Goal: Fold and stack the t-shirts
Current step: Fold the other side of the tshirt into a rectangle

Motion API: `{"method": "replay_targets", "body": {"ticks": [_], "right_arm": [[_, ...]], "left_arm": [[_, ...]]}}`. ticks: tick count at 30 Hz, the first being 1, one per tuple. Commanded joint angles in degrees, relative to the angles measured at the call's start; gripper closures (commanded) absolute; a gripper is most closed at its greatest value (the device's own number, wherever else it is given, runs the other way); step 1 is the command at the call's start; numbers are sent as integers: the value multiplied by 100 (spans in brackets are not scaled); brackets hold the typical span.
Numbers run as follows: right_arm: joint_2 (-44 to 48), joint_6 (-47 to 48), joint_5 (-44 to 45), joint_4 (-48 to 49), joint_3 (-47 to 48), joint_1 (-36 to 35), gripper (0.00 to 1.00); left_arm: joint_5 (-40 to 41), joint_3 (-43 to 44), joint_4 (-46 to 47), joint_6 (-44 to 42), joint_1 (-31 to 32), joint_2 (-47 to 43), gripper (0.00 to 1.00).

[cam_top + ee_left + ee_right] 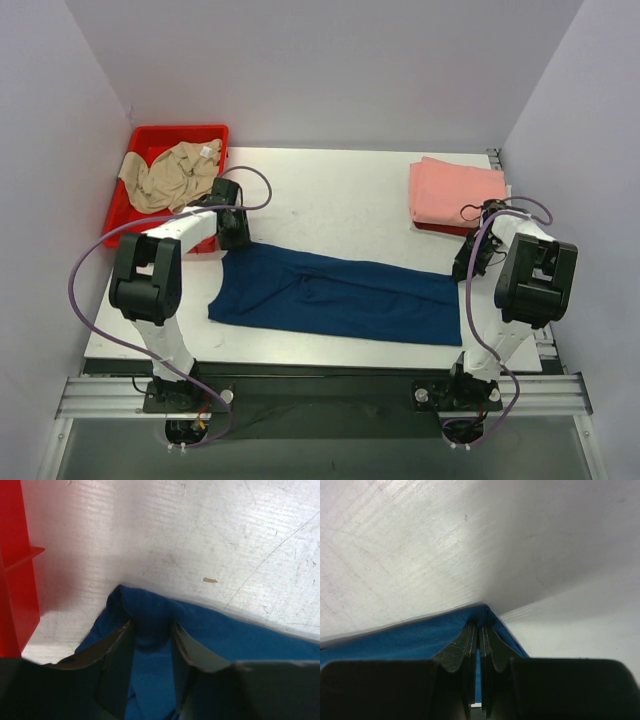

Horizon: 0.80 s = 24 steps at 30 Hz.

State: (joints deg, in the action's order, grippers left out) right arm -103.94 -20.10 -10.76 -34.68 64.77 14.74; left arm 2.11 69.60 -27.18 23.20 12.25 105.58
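A navy blue t-shirt [340, 295], folded into a long band, lies across the white table [330, 195]. My left gripper [233, 238] is down on its far left corner. In the left wrist view the left gripper [151, 627] stands open, its jaws straddling a raised ridge of the navy t-shirt [225, 630]. My right gripper [467, 262] sits at the far right corner. In the right wrist view the right gripper [480, 627] is shut on that corner of the navy t-shirt [395, 640]. A folded salmon-pink t-shirt [455, 190] rests on a red one [440, 229] at the back right.
A red bin [205, 135] at the back left holds a crumpled beige t-shirt [170, 175], and the red bin wall [15, 580] stands close to the left of the left gripper. Grey walls close in the table on three sides.
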Motion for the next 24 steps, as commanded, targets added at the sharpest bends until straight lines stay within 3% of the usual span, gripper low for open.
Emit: {"method": "replay_targets", "body": {"ticks": [1, 7, 18, 20, 24], "right_arm": [[49, -38, 189, -224, 79, 90, 100], [146, -56, 338, -224, 44, 195, 100], [339, 23, 391, -303, 53, 573, 100], [357, 41, 356, -312, 62, 574, 100], [418, 41, 251, -364, 97, 574, 100]], "left_arm": [[18, 124, 440, -88, -39, 77, 58], [-193, 53, 801, -105, -39, 270, 77], [-658, 677, 1092, -184, -21, 937, 79], [-773, 870, 1101, -220, -12, 1017, 75], [-914, 1134, 1075, -237, 84, 904, 52]]}}
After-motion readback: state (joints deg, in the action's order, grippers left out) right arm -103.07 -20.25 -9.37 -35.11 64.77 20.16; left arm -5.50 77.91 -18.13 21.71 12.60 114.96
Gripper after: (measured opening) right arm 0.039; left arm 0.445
